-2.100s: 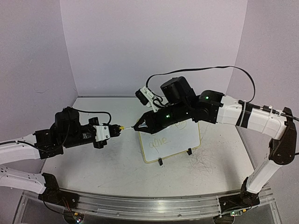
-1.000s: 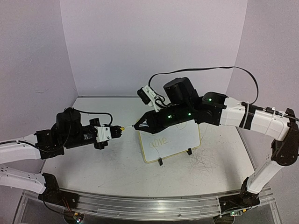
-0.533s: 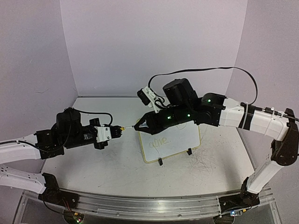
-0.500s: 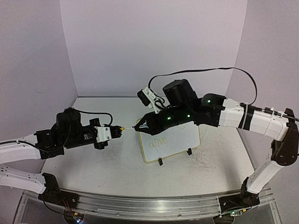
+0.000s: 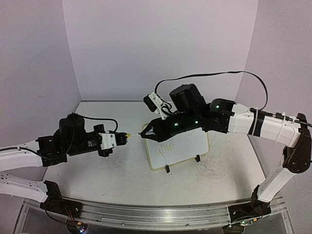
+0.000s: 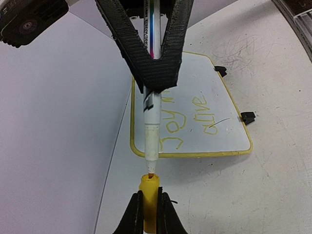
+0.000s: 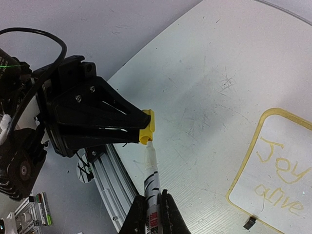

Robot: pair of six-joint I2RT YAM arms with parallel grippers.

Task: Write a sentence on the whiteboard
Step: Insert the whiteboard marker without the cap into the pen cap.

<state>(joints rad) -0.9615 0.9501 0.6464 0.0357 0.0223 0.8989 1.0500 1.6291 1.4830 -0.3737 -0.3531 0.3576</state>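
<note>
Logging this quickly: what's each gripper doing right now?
Left gripper: shut on the yellow pen cap.
Right gripper: shut on the white pen.

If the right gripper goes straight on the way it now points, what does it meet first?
The thin white pen in the right gripper leads: its tip would first meet the small yellow plastic cap clamped in the left gripper. Both wrist views suggest they are lined up.
</note>
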